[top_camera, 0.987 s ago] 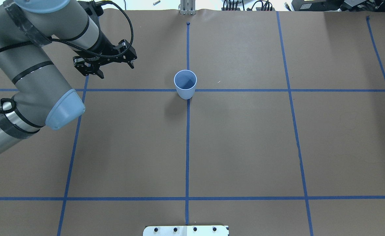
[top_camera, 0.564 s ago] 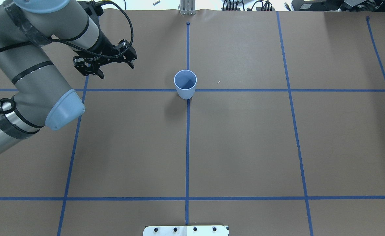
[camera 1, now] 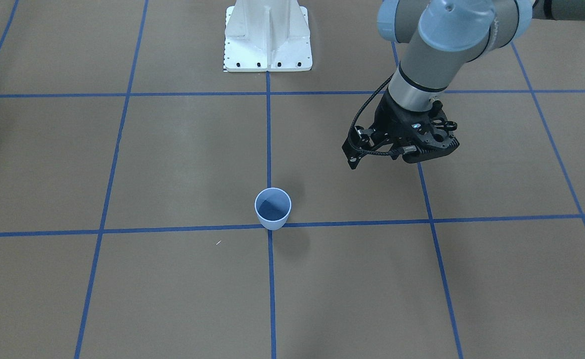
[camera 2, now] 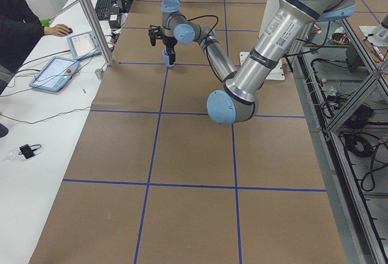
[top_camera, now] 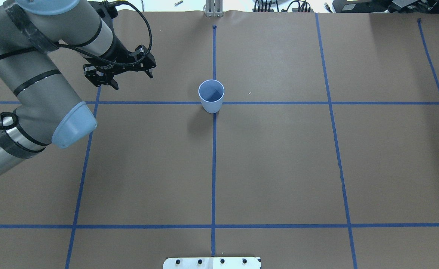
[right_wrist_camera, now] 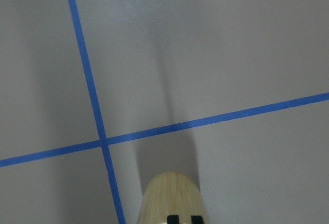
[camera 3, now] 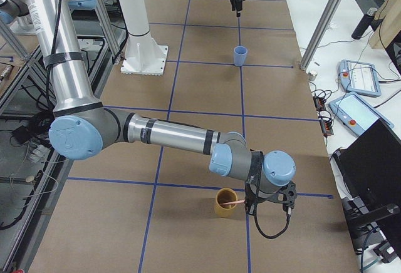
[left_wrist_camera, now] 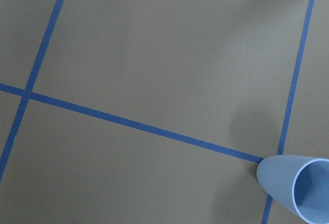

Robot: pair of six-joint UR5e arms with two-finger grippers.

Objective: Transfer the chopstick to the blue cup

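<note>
ITEM thin pale pink-tan chopstick [camera 3: 234, 204]: propped in squat tan cup [camera 3: 223, 203], outer end at right gripper [camera 3: 254, 201], pinch cannot be told | pale-blue tapered plastic cup [top_camera: 211, 93]: upright, well apart from it | left gripper [top_camera: 131, 79]: spread, empty, beside blue cup, probably leaving approach free.

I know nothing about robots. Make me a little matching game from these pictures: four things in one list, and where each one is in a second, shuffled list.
Things
1. blue cup
2. tan cup
3. chopstick
4. left arm's fingers

Places
A. one end inside the tan cup
B. in the air, spread open, off to one side of the blue cup
C. upright on a crossing of blue tape lines, mid-table
D. far from the blue cup, near the table end

Pairs: 1-C, 2-D, 3-A, 4-B
</note>
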